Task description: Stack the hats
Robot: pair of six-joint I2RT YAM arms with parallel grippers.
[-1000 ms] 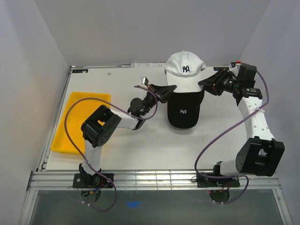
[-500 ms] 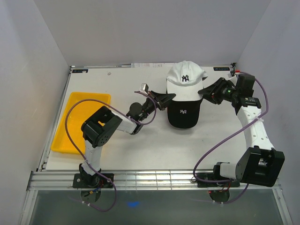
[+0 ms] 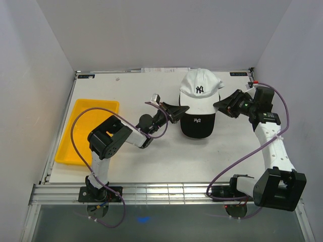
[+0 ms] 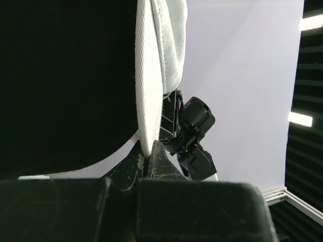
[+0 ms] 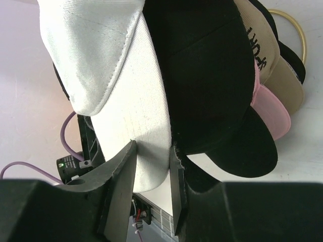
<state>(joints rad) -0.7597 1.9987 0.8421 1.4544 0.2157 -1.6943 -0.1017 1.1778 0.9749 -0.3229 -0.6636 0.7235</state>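
A white hat with a dark logo hangs low over the stack, covering the back of a black hat with a white logo. My left gripper is shut on the white hat's left edge, its fingertips pinched on the fabric. My right gripper is partly open around the hat's right side, with the white fabric filling the gap at its tips. Under the black hat lie a pink hat and a tan hat.
A shallow yellow tray lies at the table's left edge. A gold wire ring shows behind the stack in the right wrist view. White walls close in the table at the back and on both sides.
Both grippers have brought the white hat toward the near side and down, so it now overlaps more of the black hat. The right jaws have closed a little.
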